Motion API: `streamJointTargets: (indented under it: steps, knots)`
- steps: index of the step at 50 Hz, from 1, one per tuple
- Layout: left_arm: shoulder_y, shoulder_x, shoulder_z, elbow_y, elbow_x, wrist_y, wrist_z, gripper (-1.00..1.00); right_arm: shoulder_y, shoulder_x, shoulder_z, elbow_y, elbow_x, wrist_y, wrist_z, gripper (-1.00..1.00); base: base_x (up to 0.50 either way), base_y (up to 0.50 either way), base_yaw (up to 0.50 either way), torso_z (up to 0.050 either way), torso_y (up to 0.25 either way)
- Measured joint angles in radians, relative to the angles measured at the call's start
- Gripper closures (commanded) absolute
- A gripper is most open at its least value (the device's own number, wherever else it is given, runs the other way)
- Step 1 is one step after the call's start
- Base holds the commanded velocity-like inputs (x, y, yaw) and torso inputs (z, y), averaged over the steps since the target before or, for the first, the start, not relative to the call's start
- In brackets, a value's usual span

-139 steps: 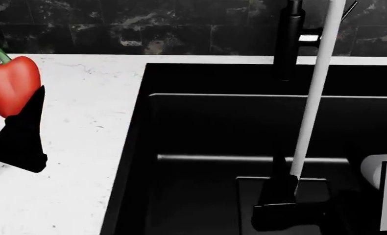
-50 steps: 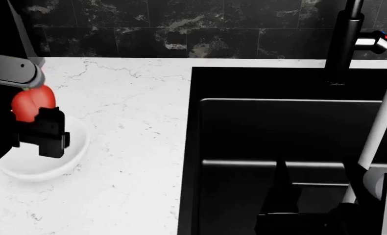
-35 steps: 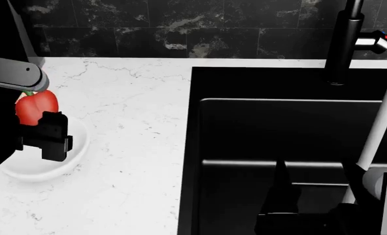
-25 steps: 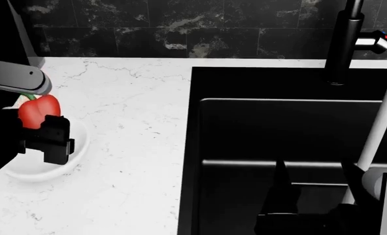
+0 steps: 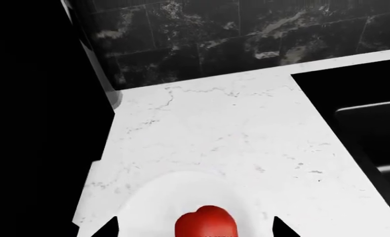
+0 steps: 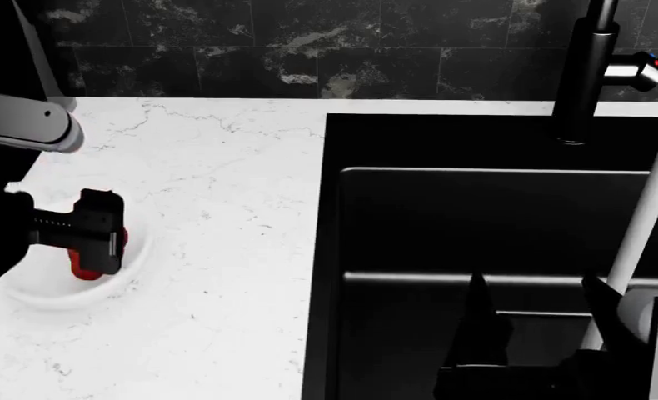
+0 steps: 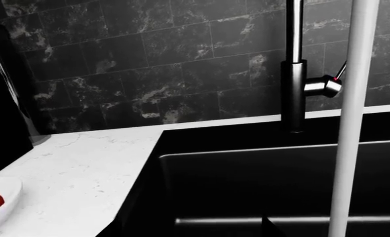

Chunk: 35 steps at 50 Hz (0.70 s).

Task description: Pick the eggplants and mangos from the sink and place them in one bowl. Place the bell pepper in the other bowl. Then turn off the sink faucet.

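The red bell pepper lies in a white bowl on the counter left of the black sink. My left gripper hangs open just above it; in the left wrist view the pepper sits in the bowl between the wide-apart fingertips. My right gripper is open and empty, above the sink. The black faucet stands at the back right, and a white stream runs down from it. The faucet and its lever also show in the right wrist view. No eggplants or mangos are in view.
White marble counter lies between bowl and sink. A dark tiled wall runs behind. A dark block stands at the far left. The bowl with the pepper shows in the right wrist view. A second bowl is not in view.
My left gripper has opened and the bell pepper has dropped from it into the white bowl. The right arm has hardly moved.
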Motion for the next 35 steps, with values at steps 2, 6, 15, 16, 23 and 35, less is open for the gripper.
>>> streamJointTargets:
  steps: [2, 6, 15, 16, 23, 35]
  knots:
    - [-0.002, 0.0, -0.001, 0.0, -0.002, 0.0, -0.002, -1.0, -0.001, 0.001, 0.001, -0.001, 0.001, 0.0, 0.001, -1.0, 0.0, 0.0, 0.0, 0.0, 0.0]
    - [-0.006, -0.001, -0.003, 0.004, -0.004, 0.0, -0.005, -1.0, 0.0, 0.003, 0.003, -0.002, 0.003, -0.001, 0.003, -1.0, 0.0, 0.0, 0.0, 0.0, 0.0]
    - [0.014, -0.024, -0.018, 0.093, 0.046, 0.055, 0.023, -1.0, 0.035, 0.005, -0.008, 0.006, 0.001, 0.003, 0.0, -1.0, 0.0, 0.0, 0.0, 0.0, 0.0]
    - [0.023, -0.028, -0.02, 0.106, 0.058, 0.067, 0.029, -1.0, 0.042, 0.005, -0.011, 0.008, 0.0, 0.004, 0.0, -1.0, 0.0, 0.0, 0.0, 0.0, 0.0]
    - [0.086, -0.05, -0.031, 0.189, 0.128, 0.15, 0.052, -1.0, 0.117, 0.016, -0.031, 0.019, 0.009, 0.03, 0.013, -1.0, 0.0, 0.0, 0.0, 0.0, 0.0]
    - [0.182, -0.087, -0.05, 0.311, 0.192, 0.246, 0.038, -1.0, 0.196, 0.017, -0.063, 0.038, -0.004, 0.048, 0.017, -1.0, -0.01, -0.01, 0.0, 0.0, 0.0]
